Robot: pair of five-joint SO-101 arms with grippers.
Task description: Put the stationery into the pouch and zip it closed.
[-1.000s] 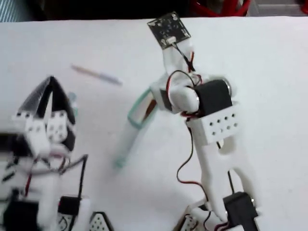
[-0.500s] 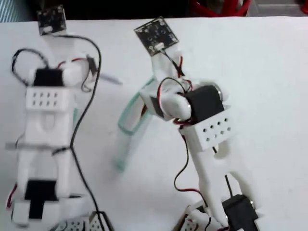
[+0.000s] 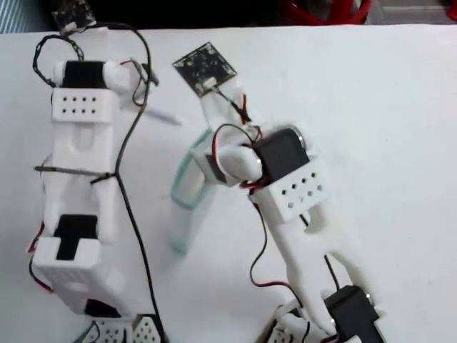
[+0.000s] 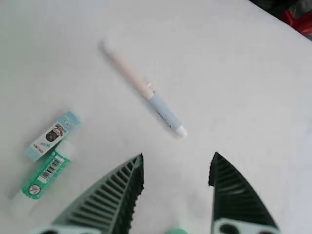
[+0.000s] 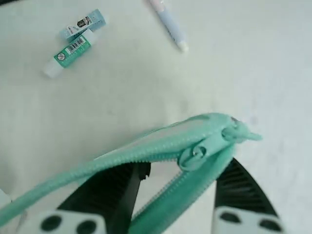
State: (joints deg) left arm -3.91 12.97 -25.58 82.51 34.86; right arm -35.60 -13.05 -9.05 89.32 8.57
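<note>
White tabletop (image 3: 371,107), seen from above, bears the unzipped pouch (image 3: 187,187) with the pen (image 3: 163,116) near it, unpacked; at the left wrist, the left fingers (image 4: 117,195) hover open and empty over that pen; at the right wrist, the right fingers (image 5: 241,187) grip the pouch's rim.

Desk (image 3: 400,143): smooth, matt white surface. Pouch (image 5: 161,146): mint-green, soft rubbery-looking material, matt, with moulded zip teeth of the same finish. Pen (image 4: 146,92): smooth plastic barrel, slight sheen. Left tool (image 4: 176,161): fingers (image 4: 114,195) of dark, ribbed, matt plastic. Arm shells (image 3: 78,150): white matt plastic.
</note>
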